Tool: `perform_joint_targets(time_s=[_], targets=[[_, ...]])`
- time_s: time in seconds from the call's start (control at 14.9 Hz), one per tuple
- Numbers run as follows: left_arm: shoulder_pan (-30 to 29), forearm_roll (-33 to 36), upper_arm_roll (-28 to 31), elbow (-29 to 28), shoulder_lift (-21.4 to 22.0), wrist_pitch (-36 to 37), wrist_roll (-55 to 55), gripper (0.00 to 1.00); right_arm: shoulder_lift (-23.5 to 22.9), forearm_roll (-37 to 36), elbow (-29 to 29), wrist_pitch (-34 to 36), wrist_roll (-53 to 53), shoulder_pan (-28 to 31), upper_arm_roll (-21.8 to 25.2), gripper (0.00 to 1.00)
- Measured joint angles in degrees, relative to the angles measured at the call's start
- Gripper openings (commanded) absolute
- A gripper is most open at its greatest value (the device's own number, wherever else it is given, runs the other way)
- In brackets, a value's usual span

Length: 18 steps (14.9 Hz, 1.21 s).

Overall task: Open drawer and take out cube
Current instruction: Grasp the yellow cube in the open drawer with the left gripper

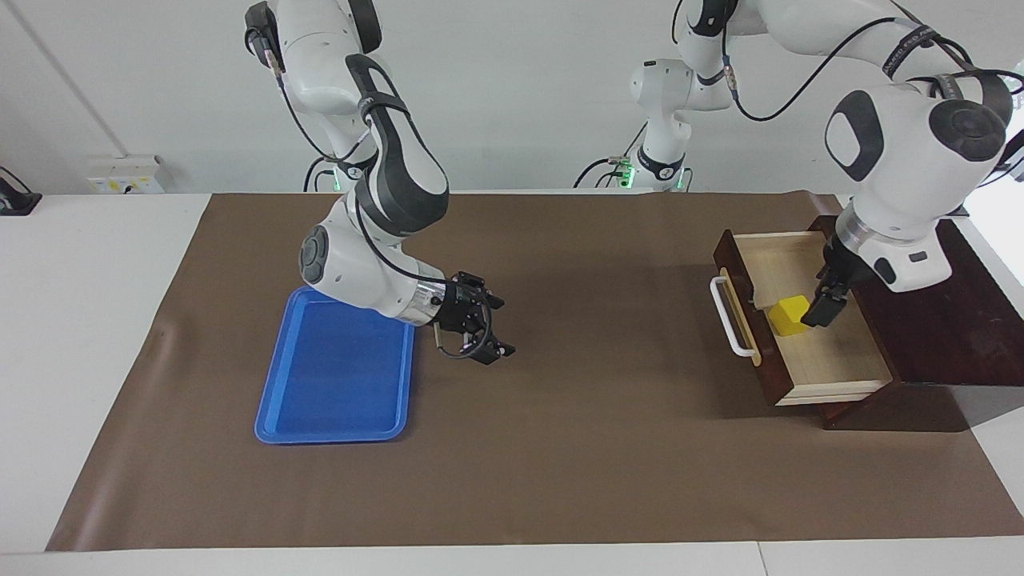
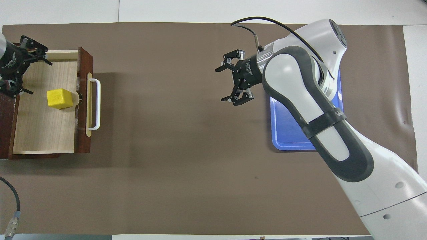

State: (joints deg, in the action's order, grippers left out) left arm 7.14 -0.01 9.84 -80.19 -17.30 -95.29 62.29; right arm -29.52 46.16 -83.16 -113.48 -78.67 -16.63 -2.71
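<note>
Drawer (image 1: 808, 320) stands open, cube (image 1: 789, 314) still inside near its front; left gripper (image 1: 824, 310) hangs beside it, jaws open, while right gripper (image 1: 478, 334) waits, jaws spread, by the tray (image 1: 336, 384).

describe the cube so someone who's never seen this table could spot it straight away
Start at the dark wooden drawer, pulled open at the left arm's end of the table. The cube sits on its pale floor just inside the front panel, beside the left pincer. It is the only bright yellow thing there.

Yellow cube (image 1: 789, 314), dark brown drawer (image 1: 802, 323), blue tray (image 1: 336, 370), brown mat (image 1: 608, 384)
</note>
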Motion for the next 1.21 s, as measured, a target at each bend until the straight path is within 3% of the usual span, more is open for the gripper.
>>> perform_joint_targets(time_s=[0.47, 1.14, 1.21], targets=[[-2.2, -1.0, -0.2, -15.7, 5.4, -14.0, 22.4, 1.0, -0.3, -2.0, 0.8, 0.0, 0.0, -1.4, 0.1, 1.0], [-2.1, -1.0, -0.5, -28.8, 9.6, -23.4, 27.7, 1.0, -0.3, -2.4, 0.8, 0.1, 0.1, -1.2, 0.2, 1.0], [-2.1, -1.0, -0.5, -29.3, 9.6, -24.1, 27.9, 0.94, -0.3, -2.4, 0.8, 0.1, 0.1, -1.1, 0.2, 1.0]])
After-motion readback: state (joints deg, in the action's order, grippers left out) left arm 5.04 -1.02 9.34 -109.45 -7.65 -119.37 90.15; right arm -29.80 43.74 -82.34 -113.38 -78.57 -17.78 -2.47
